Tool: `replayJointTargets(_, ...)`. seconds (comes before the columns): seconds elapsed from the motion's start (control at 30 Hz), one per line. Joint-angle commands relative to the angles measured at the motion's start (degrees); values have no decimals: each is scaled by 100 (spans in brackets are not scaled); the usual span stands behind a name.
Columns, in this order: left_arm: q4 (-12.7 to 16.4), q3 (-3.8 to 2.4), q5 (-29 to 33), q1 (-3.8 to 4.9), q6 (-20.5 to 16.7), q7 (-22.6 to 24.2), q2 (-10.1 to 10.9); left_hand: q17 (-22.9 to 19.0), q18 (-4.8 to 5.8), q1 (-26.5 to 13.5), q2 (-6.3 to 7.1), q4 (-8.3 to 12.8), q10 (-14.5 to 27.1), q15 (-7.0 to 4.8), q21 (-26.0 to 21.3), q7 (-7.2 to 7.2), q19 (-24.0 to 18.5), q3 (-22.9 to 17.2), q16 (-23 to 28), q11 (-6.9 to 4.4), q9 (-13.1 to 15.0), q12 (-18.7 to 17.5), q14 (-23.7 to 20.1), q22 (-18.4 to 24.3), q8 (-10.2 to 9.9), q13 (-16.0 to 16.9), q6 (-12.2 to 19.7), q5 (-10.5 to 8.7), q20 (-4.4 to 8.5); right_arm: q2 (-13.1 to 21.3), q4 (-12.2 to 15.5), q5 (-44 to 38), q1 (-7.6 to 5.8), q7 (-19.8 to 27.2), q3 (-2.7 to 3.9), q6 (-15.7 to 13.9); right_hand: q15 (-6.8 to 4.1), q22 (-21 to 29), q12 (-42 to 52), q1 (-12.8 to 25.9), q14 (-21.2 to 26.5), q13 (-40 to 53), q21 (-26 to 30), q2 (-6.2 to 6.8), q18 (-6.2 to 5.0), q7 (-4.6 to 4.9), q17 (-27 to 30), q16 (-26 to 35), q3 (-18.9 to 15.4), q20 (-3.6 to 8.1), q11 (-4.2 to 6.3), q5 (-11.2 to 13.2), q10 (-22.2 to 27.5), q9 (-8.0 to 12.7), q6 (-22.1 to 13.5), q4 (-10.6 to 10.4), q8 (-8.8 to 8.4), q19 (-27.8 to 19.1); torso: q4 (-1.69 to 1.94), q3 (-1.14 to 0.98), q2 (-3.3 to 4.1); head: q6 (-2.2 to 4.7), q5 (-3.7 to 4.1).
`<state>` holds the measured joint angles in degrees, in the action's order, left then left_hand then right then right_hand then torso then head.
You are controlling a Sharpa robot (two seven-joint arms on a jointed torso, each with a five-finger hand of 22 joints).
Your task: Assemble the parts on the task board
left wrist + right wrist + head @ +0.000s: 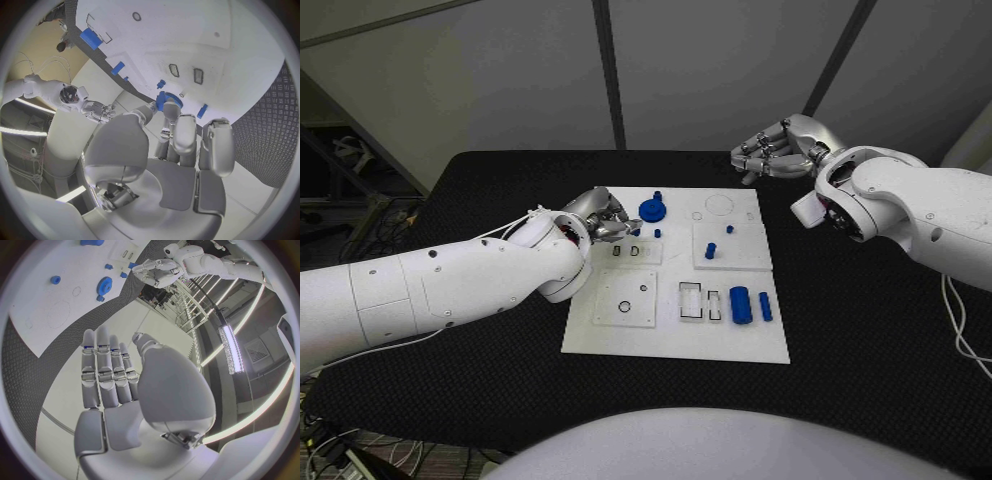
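Observation:
The white task board [675, 335] lies in the middle of the table. On its far left part sits a blue gear [653, 210], also in the left wrist view [170, 99] and the right wrist view [105, 285]. Two small blue pegs [713, 249] stand near the board's centre. A blue cylinder [740, 304] and a thin blue bar [766, 305] lie near its right edge. My left hand [599, 220] hovers over the board's left edge beside the gear, most likely with something in its fingers [184, 132]. My right hand [780, 150] hangs beyond the board's far right corner, fingers [103, 365] partly curled and empty.
Two small dark slots [627, 252] and rectangular recesses [691, 298] mark the board near the left hand. A round hole [625, 306] sits in the near left plate. Black table [877, 330] surrounds the board on all sides.

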<state>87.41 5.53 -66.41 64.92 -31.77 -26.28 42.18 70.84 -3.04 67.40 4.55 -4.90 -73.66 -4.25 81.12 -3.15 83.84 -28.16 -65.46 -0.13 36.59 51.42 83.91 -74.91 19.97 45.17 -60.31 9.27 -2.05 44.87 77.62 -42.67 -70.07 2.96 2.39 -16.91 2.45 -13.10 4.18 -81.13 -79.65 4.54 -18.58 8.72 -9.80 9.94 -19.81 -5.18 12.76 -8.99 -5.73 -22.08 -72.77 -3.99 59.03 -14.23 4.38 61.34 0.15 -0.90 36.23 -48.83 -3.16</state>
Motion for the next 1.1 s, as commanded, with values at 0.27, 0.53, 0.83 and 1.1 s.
replayJointTargets(0.27, -17, -1, -331, -17, 297, -279, -35, 6, 82, 47, 8, 842, -192, -41, 18, 32, 149, -880, -29, -138, 11, 20, 153, -1034, 12, 5, -4, 14, 20, -6, 11, -107, -9, 62, 1, -5, 2, 9, -9, 61, -24, 6, 25, 0, -65, 28, -8, 36, -31, -9, -20, -31, -13, 4, -8, -14, -12, 39, -1, 2, 6, 2, 4)
replayJointTargets(0.53, -44, 0, -389, -20, 624, -345, -64, 6, 80, 52, 19, 847, -193, -42, 11, 33, 147, -905, -29, -140, 18, 17, 153, -1031, 16, 2, 1, 15, 22, -5, 13, -111, -8, 63, 1, -6, 2, 9, -9, 61, -24, 6, 25, 0, -65, 28, -8, 36, -31, -9, -20, -31, -13, 4, -8, -14, -12, 39, 0, 4, 9, -14, 17)
replayJointTargets(0.83, -116, 3, -542, -33, 787, -382, -115, 6, 79, 55, 24, 850, -194, -43, 7, 33, 145, -915, -29, -140, 21, 18, 153, -1030, 17, 3, 3, 15, 23, -2, 19, -122, -8, 63, 1, -2, 2, 9, -9, 61, -24, 6, 25, 0, -65, 28, -8, 36, -31, -9, -20, -31, -13, 4, -8, -14, -12, 39, 0, 3, 3, -33, 26)
replayJointTargets(1.1, -148, 4, -557, -42, 872, -395, -137, 6, 78, 56, 29, 852, -189, -44, 3, 31, 143, -927, -29, -139, 25, 3, 153, -1028, 18, -13, 6, 14, 24, -15, 12, -124, -8, 61, 1, 14, 2, 9, -9, 61, -24, 6, 25, 0, -65, 28, -8, 36, -31, -9, -20, -31, -13, 4, -8, -14, -12, 39, -2, 2, 4, -36, 16)
